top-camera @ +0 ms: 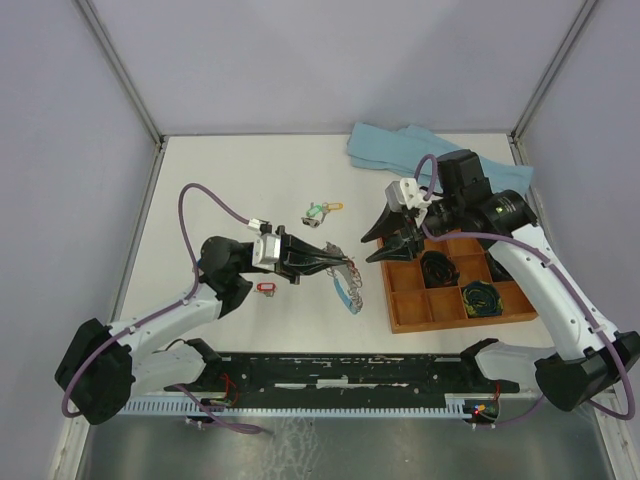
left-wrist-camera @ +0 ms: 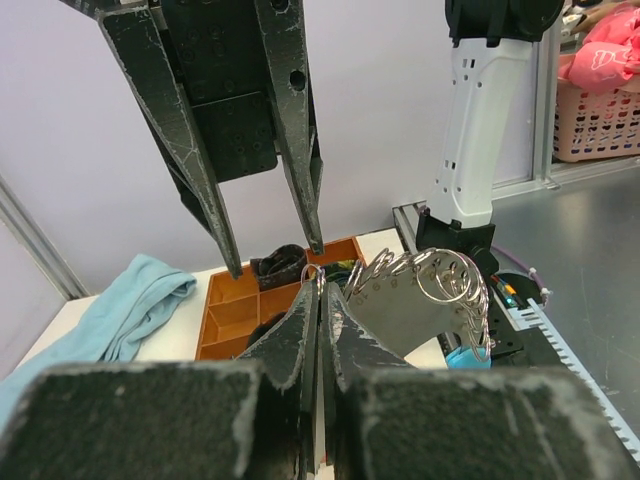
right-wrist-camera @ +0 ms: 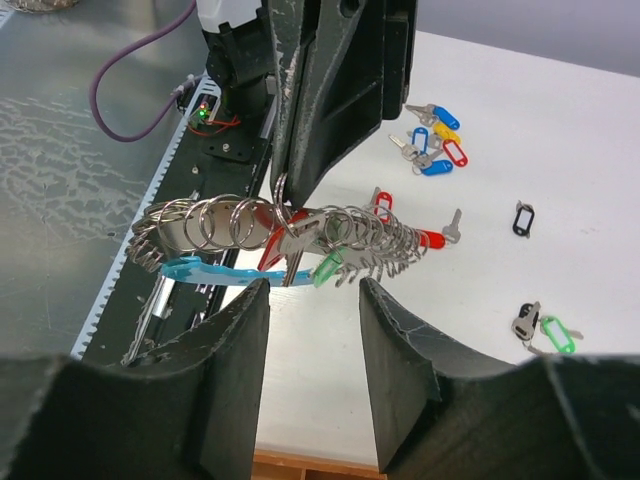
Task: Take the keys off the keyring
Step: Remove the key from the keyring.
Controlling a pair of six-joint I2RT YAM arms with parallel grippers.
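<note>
The keyring point(right-wrist-camera: 235, 225) is a row of silvery rings with a light-blue arc point(right-wrist-camera: 210, 271) beneath. My left gripper point(left-wrist-camera: 320, 285) is shut on one ring near its middle and holds it above the table. Keys with a red tag point(right-wrist-camera: 272, 240) and a green tag point(right-wrist-camera: 328, 268) hang from it. My right gripper point(right-wrist-camera: 312, 292) is open just beside the keyring, with nothing between its fingers. From above, the left gripper point(top-camera: 340, 265) and right gripper point(top-camera: 367, 250) face each other, and the keyring point(top-camera: 346, 287) dangles between them.
Loose keys lie on the white table: a blue and yellow group point(right-wrist-camera: 432, 145), a green-tagged one point(right-wrist-camera: 545, 328), a red one point(top-camera: 266, 287) and a black tag frame point(right-wrist-camera: 522, 218). An orange compartment tray point(top-camera: 405, 305) holding black coiled bundles sits at the right. A light-blue cloth point(top-camera: 400, 148) lies behind it.
</note>
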